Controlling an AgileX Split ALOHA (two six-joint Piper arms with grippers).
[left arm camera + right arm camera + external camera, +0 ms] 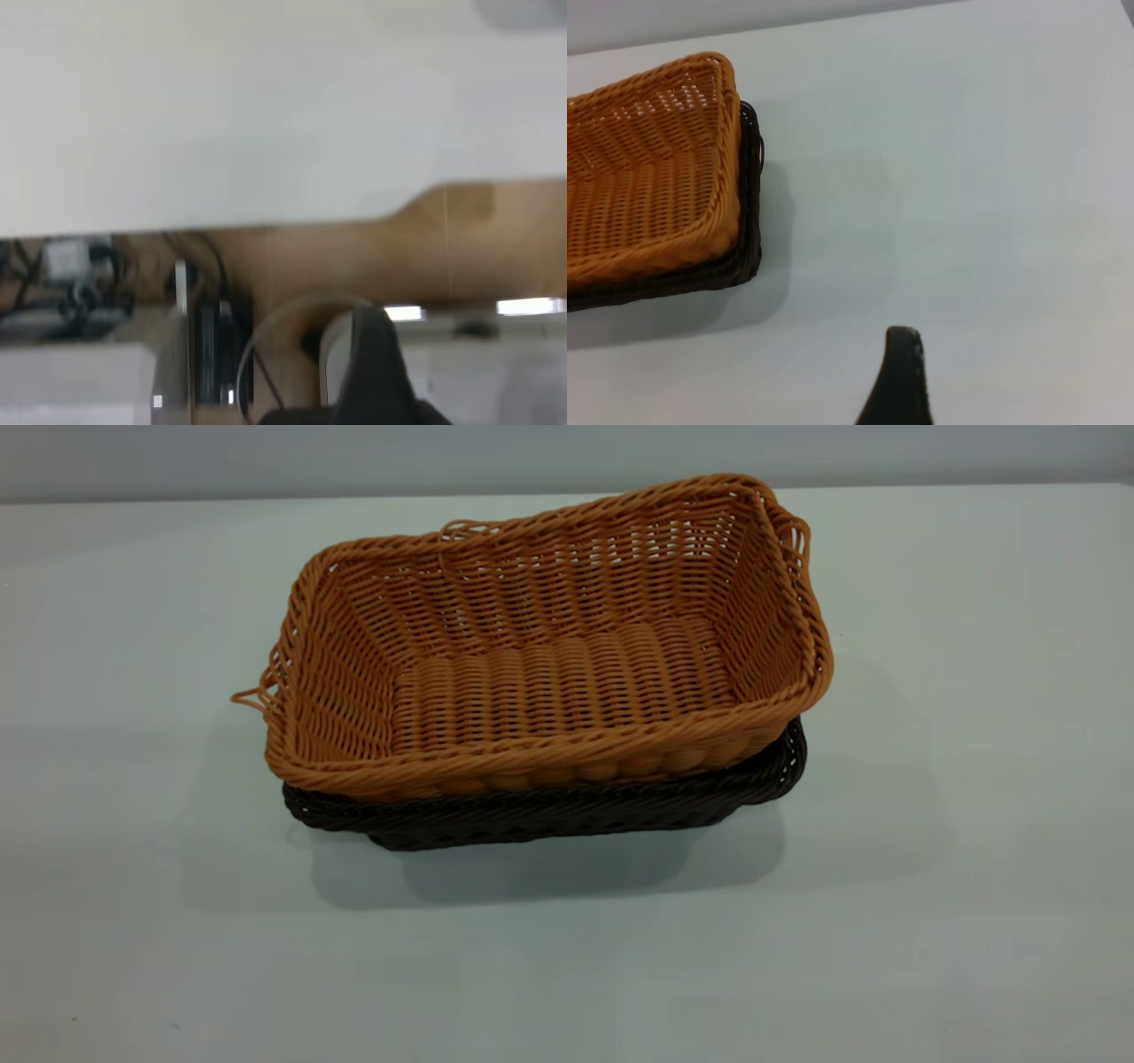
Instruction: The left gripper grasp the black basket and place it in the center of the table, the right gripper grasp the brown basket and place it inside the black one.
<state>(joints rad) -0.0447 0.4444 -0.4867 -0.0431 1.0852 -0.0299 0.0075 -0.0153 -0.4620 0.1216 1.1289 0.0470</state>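
Note:
The brown basket (549,682) sits nested inside the black basket (549,815) in the middle of the white table (930,912), slightly tilted, with its right end higher. Only the black basket's front rim and wall show below it. No gripper appears in the exterior view. In the right wrist view the brown basket (647,177) and the black basket's rim (749,239) lie well apart from my right gripper (904,381), which holds nothing that shows. My left gripper (376,372) looks across bare table (266,115) to its edge, with no basket in that view.
Beyond the table's edge, the left wrist view shows a wooden floor (354,257), cables and equipment (80,283). A pale wall runs behind the table's far edge in the exterior view.

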